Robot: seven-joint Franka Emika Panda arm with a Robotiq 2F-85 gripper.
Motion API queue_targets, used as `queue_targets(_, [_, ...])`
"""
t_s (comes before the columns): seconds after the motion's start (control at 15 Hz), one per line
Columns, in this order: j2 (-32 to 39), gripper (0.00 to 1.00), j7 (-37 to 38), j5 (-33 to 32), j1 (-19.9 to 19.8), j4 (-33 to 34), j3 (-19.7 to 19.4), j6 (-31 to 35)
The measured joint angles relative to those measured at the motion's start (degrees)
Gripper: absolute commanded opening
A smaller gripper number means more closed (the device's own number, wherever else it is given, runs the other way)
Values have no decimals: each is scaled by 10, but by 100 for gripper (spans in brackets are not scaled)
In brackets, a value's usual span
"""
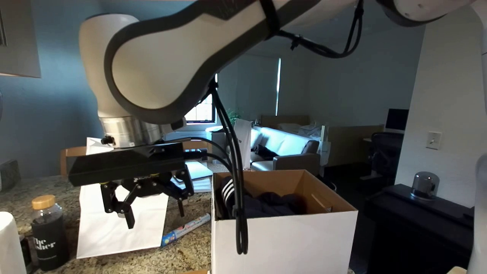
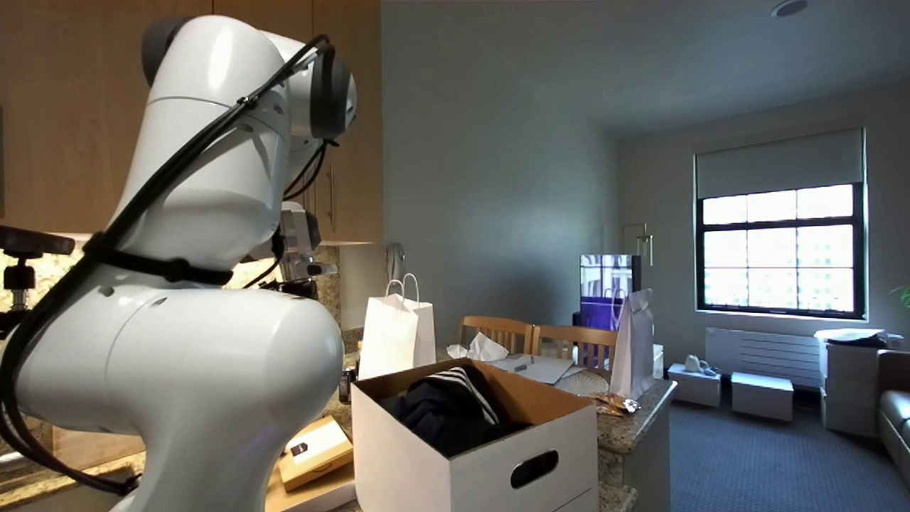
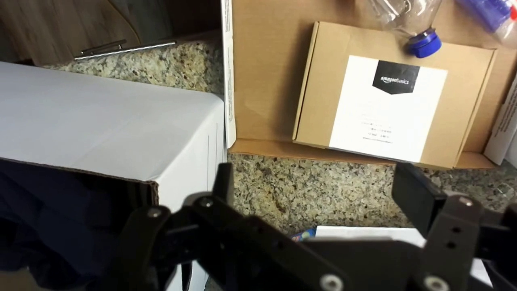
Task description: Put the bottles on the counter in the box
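Observation:
The box (image 1: 281, 243) stands on the speckled counter (image 1: 192, 251), white outside and brown inside, with dark clothing in it. It also shows in an exterior view (image 2: 405, 441) and at the left of the wrist view (image 3: 101, 117). A black bottle with a wooden cap (image 1: 49, 238) stands upright at the far left. In the wrist view, a clear bottle with a blue cap (image 3: 416, 24) and a purple-blue bottle (image 3: 486, 16) show partly at the top right. My gripper (image 1: 156, 215) is open and empty above the counter, beside the box; its fingers show in the wrist view (image 3: 315, 188).
A white paper bag (image 1: 121, 228) stands behind the gripper. A blue tube (image 1: 186, 229) lies between bag and box. A shallow cardboard tray (image 3: 264, 81) holds a small brown carton (image 3: 387, 109). A white roll (image 1: 10, 243) stands by the black bottle.

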Motion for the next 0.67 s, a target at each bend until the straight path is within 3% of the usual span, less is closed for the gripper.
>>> queue_targets(0.33, [29, 100, -45, 0, 30, 16, -20, -16])
queue_targets(0.67, [160, 100, -158, -16, 86, 134, -52, -64])
